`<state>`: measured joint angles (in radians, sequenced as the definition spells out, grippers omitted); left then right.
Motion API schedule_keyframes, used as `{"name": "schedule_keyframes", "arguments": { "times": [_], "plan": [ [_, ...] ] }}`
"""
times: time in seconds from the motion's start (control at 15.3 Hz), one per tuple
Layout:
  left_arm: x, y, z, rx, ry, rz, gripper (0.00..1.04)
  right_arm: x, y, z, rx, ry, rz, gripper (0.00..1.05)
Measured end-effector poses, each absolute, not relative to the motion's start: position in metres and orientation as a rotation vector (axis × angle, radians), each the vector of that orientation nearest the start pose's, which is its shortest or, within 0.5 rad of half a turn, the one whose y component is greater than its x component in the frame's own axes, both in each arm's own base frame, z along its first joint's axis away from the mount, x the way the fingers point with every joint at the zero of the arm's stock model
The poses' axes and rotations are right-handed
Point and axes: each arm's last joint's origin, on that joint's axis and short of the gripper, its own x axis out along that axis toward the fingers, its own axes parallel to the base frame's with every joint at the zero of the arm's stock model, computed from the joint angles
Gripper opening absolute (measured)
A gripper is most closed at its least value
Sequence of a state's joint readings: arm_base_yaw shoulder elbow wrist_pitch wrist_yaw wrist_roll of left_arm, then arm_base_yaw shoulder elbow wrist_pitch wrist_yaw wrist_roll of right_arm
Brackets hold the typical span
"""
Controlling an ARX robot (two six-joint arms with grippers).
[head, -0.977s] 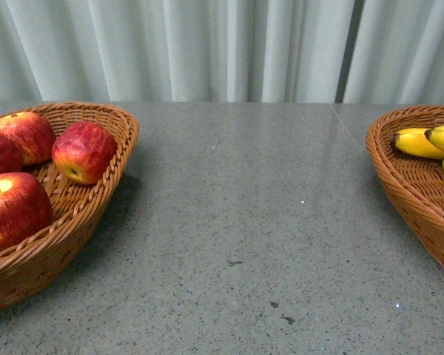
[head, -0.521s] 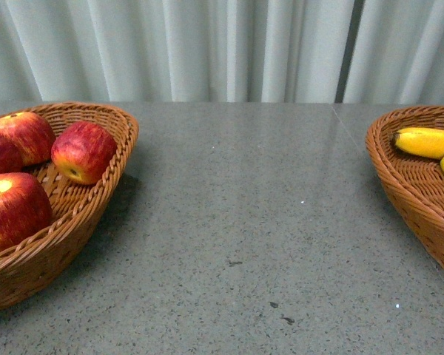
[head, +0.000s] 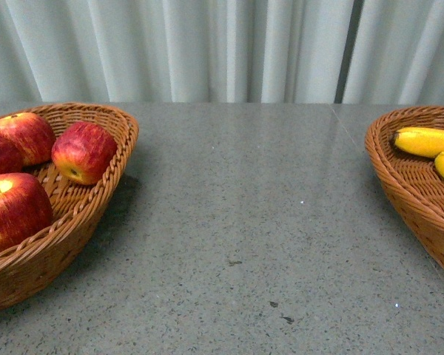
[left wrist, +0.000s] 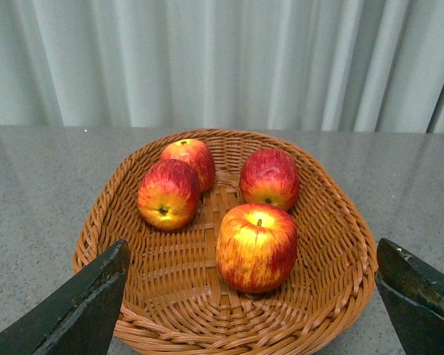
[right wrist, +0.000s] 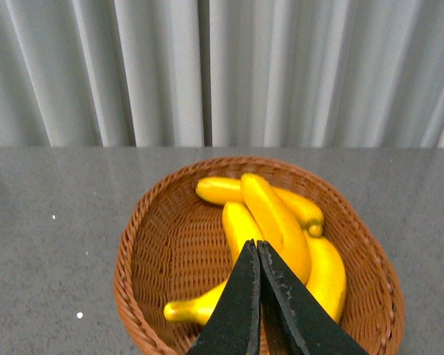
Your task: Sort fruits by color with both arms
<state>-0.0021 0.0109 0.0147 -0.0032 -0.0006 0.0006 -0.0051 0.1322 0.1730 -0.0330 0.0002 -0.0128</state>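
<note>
Top banana gone from front view; left hand (left wrist: pixel 255 296) released, right hand (right wrist: pixel 258 255) clenched.

Each pincer, left pincer (left wrist: pixel 255 307) and right pincer (right wrist: pixel 260 296), has matte black, wedge-shaped fingers with rough, slightly chipped edges.

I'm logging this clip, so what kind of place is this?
Probably a staged test setup, not a kitchen: a bare grey speckled table, a plain pale curtain behind, and two wicker baskets of fruit.
</note>
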Motion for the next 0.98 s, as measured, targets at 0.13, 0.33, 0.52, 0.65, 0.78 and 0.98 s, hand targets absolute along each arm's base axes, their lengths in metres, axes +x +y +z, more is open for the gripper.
{"name": "schedule_keyframes", "arguments": {
  "times": [0.13, 0.33, 0.52, 0.65, 0.78, 0.98],
  "plan": [
    [0.097, 0.000, 0.167, 0.001, -0.001, -0.002, 0.98, 0.099, -0.001, 0.196, -0.011, 0.023, -0.005, 0.02],
    [0.097, 0.000, 0.167, 0.001, -0.001, -0.002, 0.98, 0.097, -0.001, 0.193, -0.011, -0.007, -0.006, 0.02],
    [0.097, 0.000, 0.167, 0.001, -0.001, -0.002, 0.98, 0.098, -0.001, 0.184, -0.011, 0.007, -0.005, 0.02],
    [0.097, 0.000, 0.167, 0.001, -0.001, -0.002, 0.98, 0.098, -0.001, 0.181, -0.011, 0.007, -0.005, 0.02],
    [0.097, 0.000, 0.167, 0.001, -0.001, -0.001, 0.98, 0.098, -0.001, 0.179, -0.011, -0.001, -0.005, 0.02],
    [0.097, 0.000, 0.167, 0.001, -0.001, -0.002, 0.98, 0.097, -0.001, 0.167, -0.008, -0.002, -0.005, 0.02]
  ]
}}
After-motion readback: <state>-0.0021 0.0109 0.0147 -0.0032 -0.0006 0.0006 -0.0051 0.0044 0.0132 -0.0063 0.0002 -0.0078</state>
